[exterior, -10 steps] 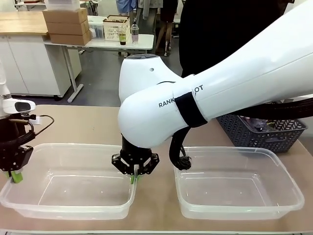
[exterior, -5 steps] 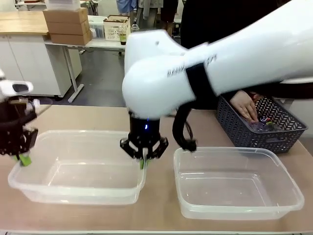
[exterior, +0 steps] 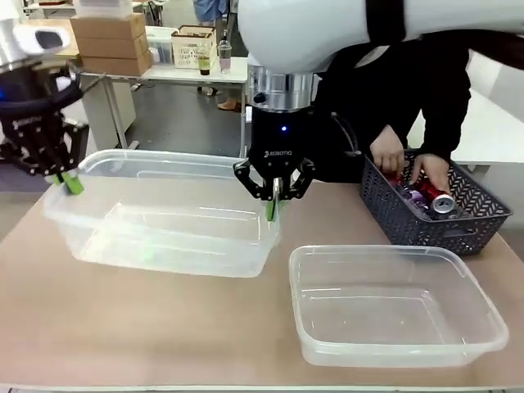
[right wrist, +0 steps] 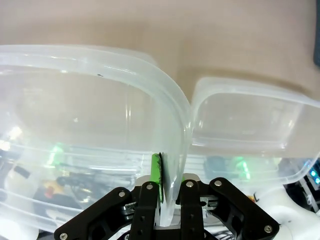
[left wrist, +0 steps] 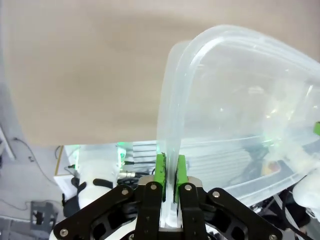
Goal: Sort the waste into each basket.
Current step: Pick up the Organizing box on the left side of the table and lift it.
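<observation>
The left clear basket (exterior: 172,237) hangs tilted above the table, carried between both arms. My left gripper (exterior: 65,182) is shut on its left rim, and the left wrist view shows the green pads (left wrist: 161,170) pinching the rim of this basket (left wrist: 240,100). My right gripper (exterior: 273,205) is shut on the opposite rim; the right wrist view shows the wall of the basket (right wrist: 90,95) clamped between its fingers. The other clear basket (exterior: 458,266) rests on the table at right, also visible in the right wrist view (right wrist: 250,115). Waste cans (exterior: 443,202) lie in a dark grey basket.
The dark grey mesh basket (exterior: 409,225) stands at the back right, with a person's two hands (exterior: 385,155) reaching into it. Bare tabletop (exterior: 123,327) lies under and in front of the lifted basket. Boxes and a white table stand farther back.
Both arms have raised the left clear basket off the table and carried it up and toward the far side. The person's hands have come into the dark grey basket.
</observation>
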Motion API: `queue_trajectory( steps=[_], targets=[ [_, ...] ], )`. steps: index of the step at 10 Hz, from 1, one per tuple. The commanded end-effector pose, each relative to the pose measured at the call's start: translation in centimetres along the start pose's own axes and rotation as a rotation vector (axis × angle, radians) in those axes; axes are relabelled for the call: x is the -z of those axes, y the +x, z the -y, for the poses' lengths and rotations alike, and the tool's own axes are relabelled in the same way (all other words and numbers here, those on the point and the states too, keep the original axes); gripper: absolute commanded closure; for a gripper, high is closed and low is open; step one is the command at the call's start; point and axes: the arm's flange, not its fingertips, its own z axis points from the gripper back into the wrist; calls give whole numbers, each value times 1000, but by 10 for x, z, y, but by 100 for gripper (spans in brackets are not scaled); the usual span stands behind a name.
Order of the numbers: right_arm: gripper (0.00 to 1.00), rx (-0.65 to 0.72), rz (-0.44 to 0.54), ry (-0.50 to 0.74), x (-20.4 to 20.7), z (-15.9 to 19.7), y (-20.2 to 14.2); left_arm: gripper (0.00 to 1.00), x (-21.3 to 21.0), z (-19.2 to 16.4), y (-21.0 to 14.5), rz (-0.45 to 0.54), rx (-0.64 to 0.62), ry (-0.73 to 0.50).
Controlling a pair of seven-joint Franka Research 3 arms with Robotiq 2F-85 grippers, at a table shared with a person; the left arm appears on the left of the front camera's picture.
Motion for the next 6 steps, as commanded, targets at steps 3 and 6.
queue_trajectory(
  steps=[3,6],
  targets=[
    [100,-1,-4,-8,20,-13,-10,100,14,-19,-7,3,-7,-9],
    [94,-11,75,95,2,47,-11,91,24,16,3,-15,41,15]
  ],
)
